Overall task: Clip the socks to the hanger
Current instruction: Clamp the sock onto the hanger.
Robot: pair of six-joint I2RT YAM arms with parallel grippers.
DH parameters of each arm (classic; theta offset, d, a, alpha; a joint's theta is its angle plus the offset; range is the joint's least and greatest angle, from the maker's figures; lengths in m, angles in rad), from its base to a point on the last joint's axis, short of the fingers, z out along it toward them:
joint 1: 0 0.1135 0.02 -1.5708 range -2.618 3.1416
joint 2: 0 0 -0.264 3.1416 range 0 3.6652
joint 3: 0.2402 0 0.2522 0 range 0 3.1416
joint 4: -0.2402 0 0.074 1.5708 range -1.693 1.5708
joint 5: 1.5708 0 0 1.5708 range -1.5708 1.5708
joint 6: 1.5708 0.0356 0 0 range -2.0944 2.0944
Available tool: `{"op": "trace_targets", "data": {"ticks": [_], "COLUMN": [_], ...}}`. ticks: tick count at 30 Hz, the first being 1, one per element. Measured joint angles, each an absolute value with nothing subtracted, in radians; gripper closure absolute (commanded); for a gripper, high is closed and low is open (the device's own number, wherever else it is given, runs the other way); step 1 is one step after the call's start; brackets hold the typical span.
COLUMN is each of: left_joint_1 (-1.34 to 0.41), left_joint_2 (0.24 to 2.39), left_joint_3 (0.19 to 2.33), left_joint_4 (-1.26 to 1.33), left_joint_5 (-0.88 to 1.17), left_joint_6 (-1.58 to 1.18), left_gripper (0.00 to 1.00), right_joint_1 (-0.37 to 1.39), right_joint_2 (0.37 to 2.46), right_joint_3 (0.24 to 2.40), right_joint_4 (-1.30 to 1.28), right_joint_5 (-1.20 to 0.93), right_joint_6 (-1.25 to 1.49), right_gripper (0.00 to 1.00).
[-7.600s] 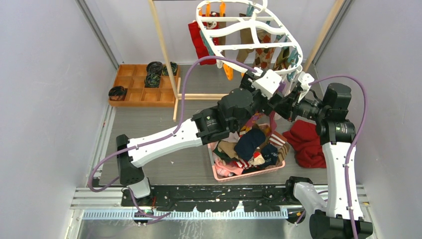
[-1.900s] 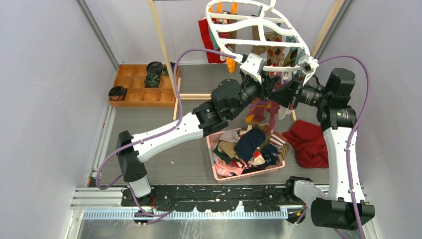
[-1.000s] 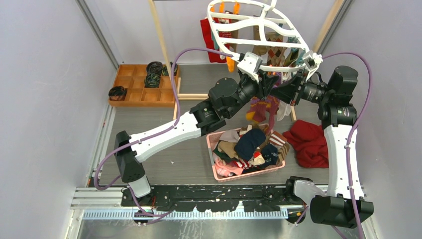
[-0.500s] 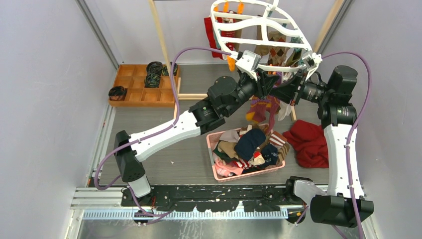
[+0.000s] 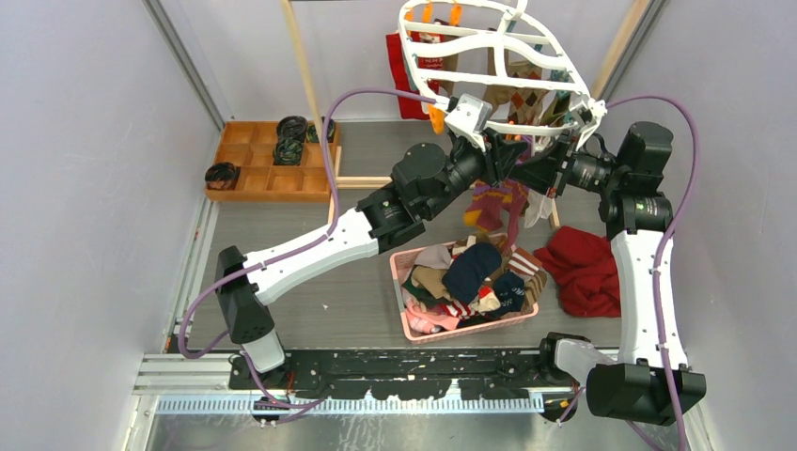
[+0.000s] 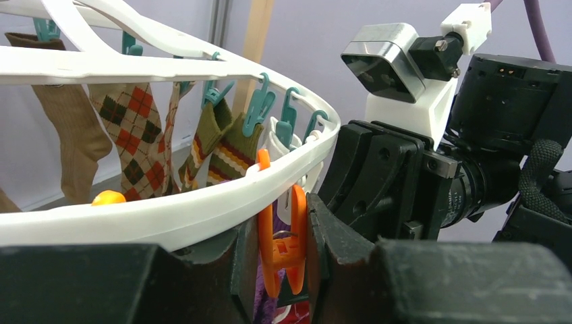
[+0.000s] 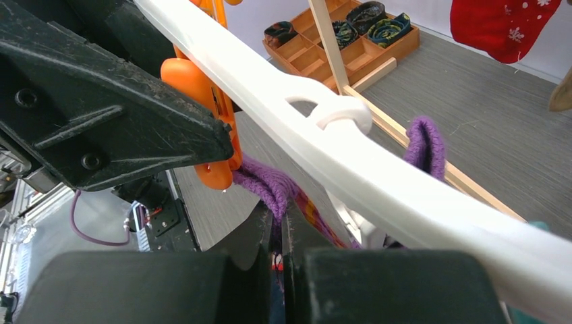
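Left gripper (image 6: 280, 251): jaws squeeze the orange peg (image 6: 264, 202) at lower centre, probably to spread its mouth.
Right gripper (image 7: 282, 228): pinched on the purple-cuffed sock (image 7: 263, 182), presenting the cuff beside that peg.
Hanger (image 6: 168, 214): rim crosses mid-frame; argyle socks (image 6: 135, 128) hang clipped at upper left.

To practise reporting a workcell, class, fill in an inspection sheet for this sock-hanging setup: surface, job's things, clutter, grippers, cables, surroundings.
Surface: grey table bearing a pink plastic basket and a compartmented wooden tray.
Job's things: white plastic oval ring hanger with brown argyle socks clipped on; mixed socks heaped in the basket; one purple-cuffed striped sock held under the rim.
Clutter: crumpled red cloth right of the basket; black coiled rolls in the tray.
Grippers: left gripper squeezing an orange plastic clip peg; right gripper shut on the sock's purple cuff.
Cables: purple cables arcing from both arms.
Surroundings: wooden-post rack at the back; plain grey walls.
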State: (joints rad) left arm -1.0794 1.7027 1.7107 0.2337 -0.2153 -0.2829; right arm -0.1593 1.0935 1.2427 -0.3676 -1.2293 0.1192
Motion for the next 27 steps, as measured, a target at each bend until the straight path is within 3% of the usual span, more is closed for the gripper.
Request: {"op": "trace_targets", "data": {"ticks": [27], "left_joint_1": [-1.072], "left_joint_2": [1.703], "left_joint_3": [1.711], "left_joint_4": [0.233], "left_joint_5": [-0.205], "left_joint_6": [-0.272], "left_gripper": [0.86], "right_joint_1": [-0.173], "right_joint_2": [1.072], "right_joint_3": [1.276], "right_joint_4": [-0.352], "right_joint_5": [-1.253], "right_joint_6": [0.165], "right_gripper": [0.98]}}
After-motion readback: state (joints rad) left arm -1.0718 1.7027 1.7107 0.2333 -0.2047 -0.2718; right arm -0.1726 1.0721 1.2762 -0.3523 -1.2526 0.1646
